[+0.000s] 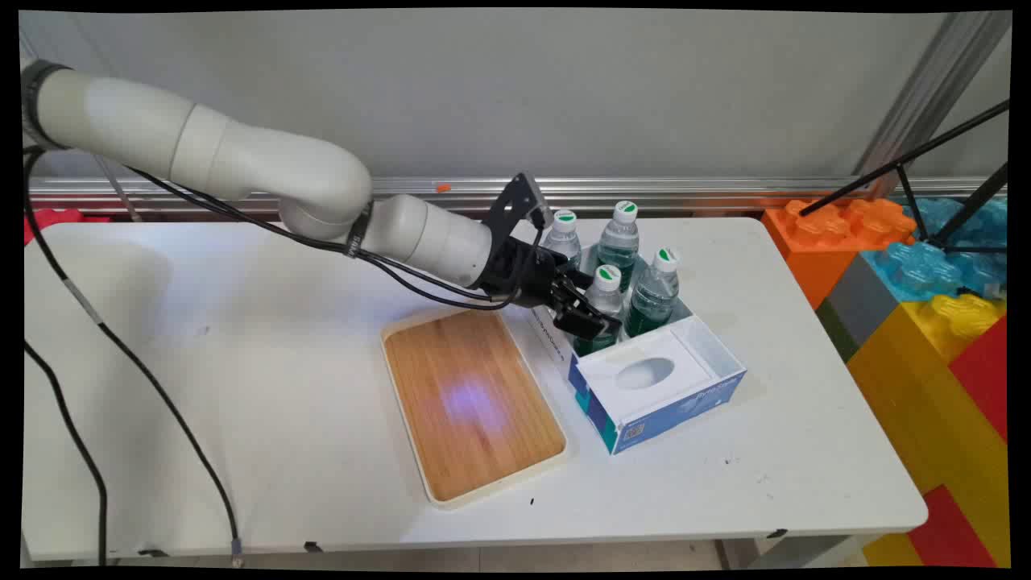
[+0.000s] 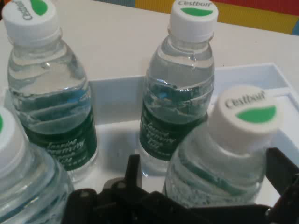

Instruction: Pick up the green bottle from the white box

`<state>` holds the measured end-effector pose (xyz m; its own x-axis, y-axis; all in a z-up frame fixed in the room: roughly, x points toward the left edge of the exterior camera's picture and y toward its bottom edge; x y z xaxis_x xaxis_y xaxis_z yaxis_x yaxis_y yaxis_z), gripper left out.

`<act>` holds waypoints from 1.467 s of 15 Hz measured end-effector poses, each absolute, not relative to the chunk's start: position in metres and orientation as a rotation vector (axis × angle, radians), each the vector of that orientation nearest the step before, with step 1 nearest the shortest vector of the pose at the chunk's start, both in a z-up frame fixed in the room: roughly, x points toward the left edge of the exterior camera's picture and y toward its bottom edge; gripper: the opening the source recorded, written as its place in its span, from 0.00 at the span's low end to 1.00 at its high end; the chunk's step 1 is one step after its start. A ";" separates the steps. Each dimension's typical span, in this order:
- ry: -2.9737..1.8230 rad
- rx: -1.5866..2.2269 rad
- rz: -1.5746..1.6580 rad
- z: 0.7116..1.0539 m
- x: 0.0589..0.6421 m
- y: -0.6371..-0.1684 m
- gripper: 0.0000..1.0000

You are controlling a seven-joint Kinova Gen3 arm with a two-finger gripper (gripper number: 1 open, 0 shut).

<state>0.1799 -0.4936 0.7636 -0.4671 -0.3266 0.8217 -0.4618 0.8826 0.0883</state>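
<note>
Ribbed clear-plastic bottle [image 2: 219, 158] between black jaws

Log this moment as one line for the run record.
gripper: open around nearest water bottle | bottles: four, upright in white box | wooden tray: beside box, bare

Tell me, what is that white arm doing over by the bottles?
The white robot arm's black two-finger gripper is reaching into a white and blue open box that holds four clear water bottles with white caps and green labels. Its fingers stand on either side of the nearest bottle, well below the cap. The other three bottles stand upright around it. Beside the box lies a wooden tray with a white rim, with nothing on it.
</note>
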 end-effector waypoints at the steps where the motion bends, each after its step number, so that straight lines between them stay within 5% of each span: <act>1: -2.101 0.561 0.178 0.767 0.183 -0.493 1.00; 12: -2.194 0.418 0.171 0.821 0.288 -0.490 1.00; 22: -2.178 0.338 0.290 0.843 0.346 -0.550 1.00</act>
